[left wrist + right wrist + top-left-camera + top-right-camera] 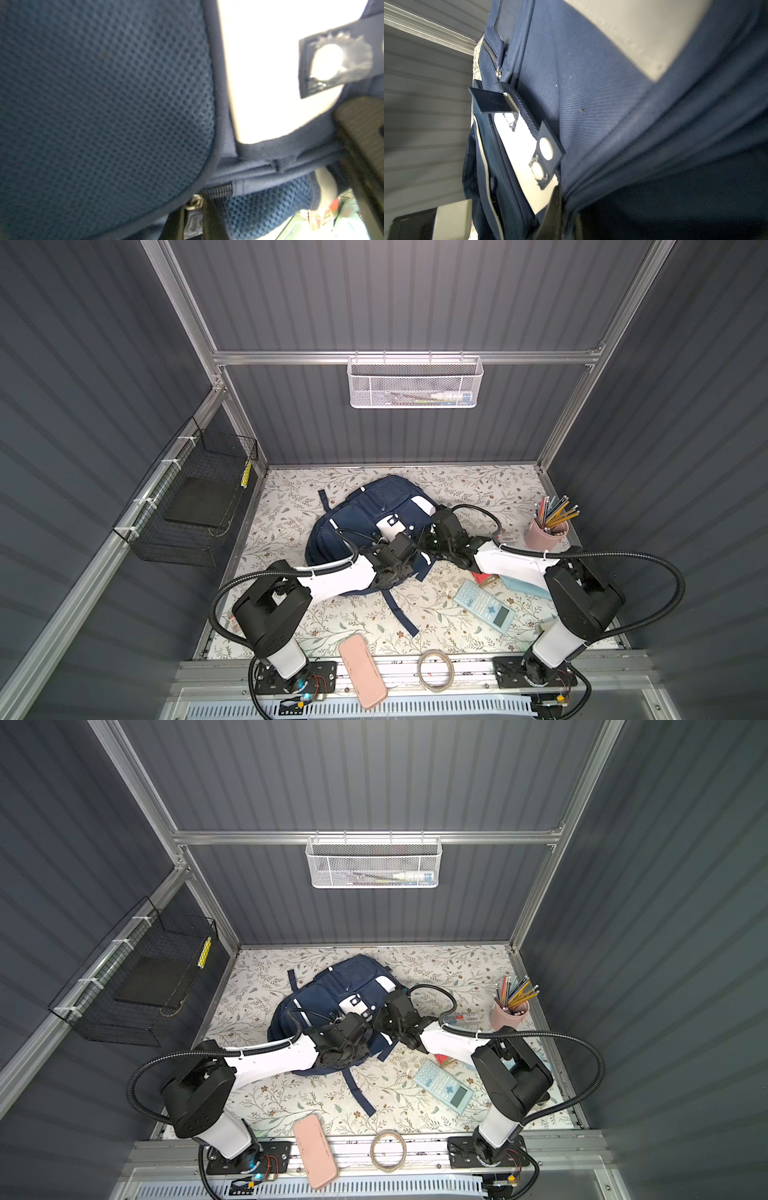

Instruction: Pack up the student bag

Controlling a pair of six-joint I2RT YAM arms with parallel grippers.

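Pink case (pixel 362 670) sits on the front rail, well in front of the student bag (pixel 374 502), with a tape roll (pixel 435 670) just right of the case. In both top views the bag lies flat on the floral bench (pixel 457 485), front pockets up, straps trailing toward the front. Calculator (pixel 484 605) lies front-right of the bag and pencil cup (pixel 546 533) well right of it; all are loose, none in the bag. Left gripper (pixel 405 545) and right gripper (pixel 428 540) sit close together over the bag's right-front edge; their fingers are too dark to read from up here. Left wrist view: navy mesh panel (pixel 104 104) fills most of it, with a white patch (pixel 259 72) beyond and a zip pull (pixel 195 203) low down. One dark finger (pixel 361 149) lies against the seam and the other is hidden, but the left fingers are clenched. Right wrist view: the right fingers (pixel 555 209) are clenched, apparently pinching a fold of the bag's navy fabric by a seam. A snap tab (pixel 549 149) hangs off the white pocket nearby. No open compartment shows in any view. Judgement: packing has barely begun. The step looks like getting the bag open, with every item left to load and then closing.
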